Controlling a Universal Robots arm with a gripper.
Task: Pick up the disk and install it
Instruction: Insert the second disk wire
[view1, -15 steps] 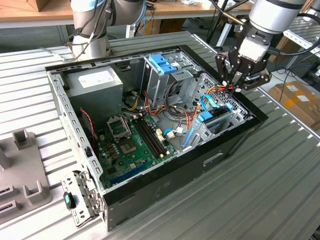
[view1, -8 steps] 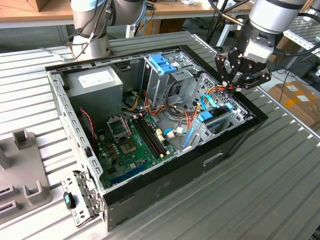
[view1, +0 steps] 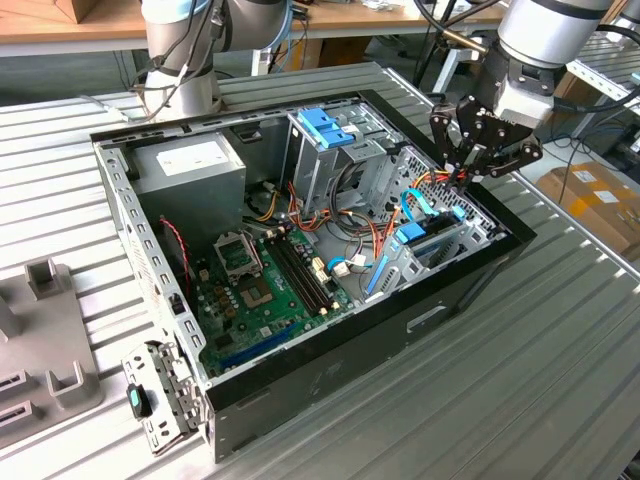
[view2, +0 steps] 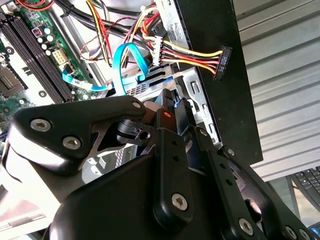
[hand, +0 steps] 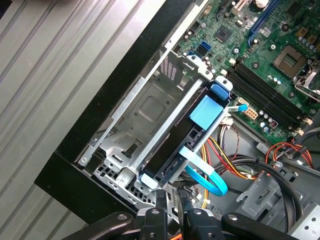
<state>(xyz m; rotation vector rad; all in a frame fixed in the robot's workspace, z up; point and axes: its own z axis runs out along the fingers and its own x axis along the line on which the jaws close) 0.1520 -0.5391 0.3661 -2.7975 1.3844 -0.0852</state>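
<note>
The disk (view1: 430, 238) stands on edge in its light-blue carrier inside the metal drive bay (hand: 150, 107) at the case's corner on the exterior view's right. In the first wrist view the disk (hand: 172, 142) shows a dark side and a blue tab, with a blue data cable (hand: 207, 175) looping off its end. My gripper (view1: 462, 178) hangs just above that bay, apart from the disk. Its fingertips (hand: 161, 202) are drawn close together with nothing seen between them. The black fingers (view2: 170, 145) block the bay in the second wrist view.
The open computer case (view1: 440, 300) lies on a ribbed metal table. Inside are a green motherboard (view1: 260, 290), a grey power-supply box (view1: 190, 165) and a tall cage with a blue bracket (view1: 325, 125). A power connector (view2: 222, 60) hangs over the case wall. A grey fixture (view1: 40, 330) stands outside.
</note>
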